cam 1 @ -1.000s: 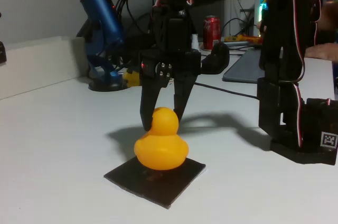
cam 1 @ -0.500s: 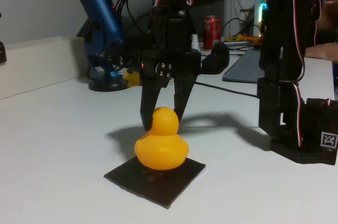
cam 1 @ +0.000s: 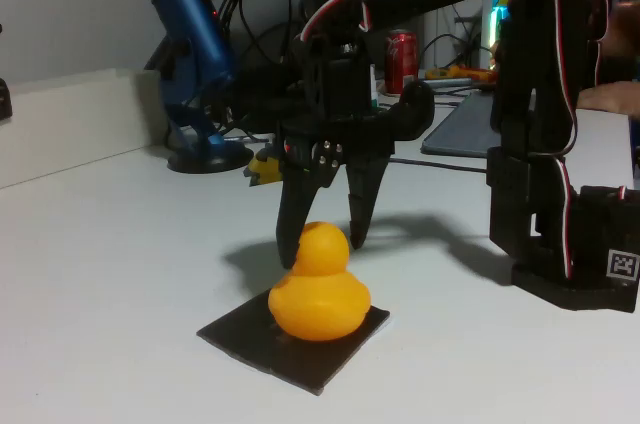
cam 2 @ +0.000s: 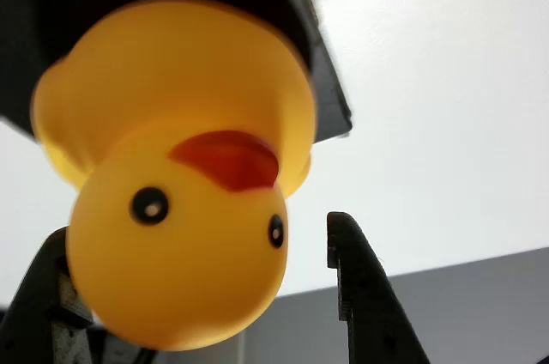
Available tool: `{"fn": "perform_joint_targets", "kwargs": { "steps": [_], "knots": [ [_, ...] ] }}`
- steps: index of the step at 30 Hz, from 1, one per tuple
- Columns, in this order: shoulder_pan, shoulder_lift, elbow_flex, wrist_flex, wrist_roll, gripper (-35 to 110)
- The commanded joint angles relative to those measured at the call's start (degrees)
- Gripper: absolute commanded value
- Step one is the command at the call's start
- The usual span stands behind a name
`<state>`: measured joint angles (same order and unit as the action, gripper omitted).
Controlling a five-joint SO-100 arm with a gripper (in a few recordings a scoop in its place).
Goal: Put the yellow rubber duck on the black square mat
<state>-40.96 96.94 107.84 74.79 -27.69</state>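
White tabletop [cam 1: 110, 274] runs back to a clutter of cables, a blue microphone [cam 1: 195, 39] and a red drink can [cam 1: 402, 47]. From the fixed view, the smooth yellow rubber duck [cam 1: 320, 289] sits upright on the thin matte black square mat [cam 1: 240, 336], towards its far right part. The black two-finger gripper [cam 1: 325, 239] hangs over the duck's head, fingers spread to either side. The wrist view adds what that angle hides: the orange beak and both eyes, and a clear gap between the right finger [cam 2: 360, 287] and the head, so the gripper is released. The left finger there is half cut off; whether it touches I cannot tell.
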Motion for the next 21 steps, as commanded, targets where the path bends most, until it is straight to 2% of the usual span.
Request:
{"fn": "perform_joint_targets", "kwargs": {
  "steps": [1, 21],
  "knots": [
    [-1.8, 2.7, -0.4, 0.3, -0.4, 32],
    [-0.3, 28.9, -0.3, 0.7, 0.8, 31]
  ]
}}
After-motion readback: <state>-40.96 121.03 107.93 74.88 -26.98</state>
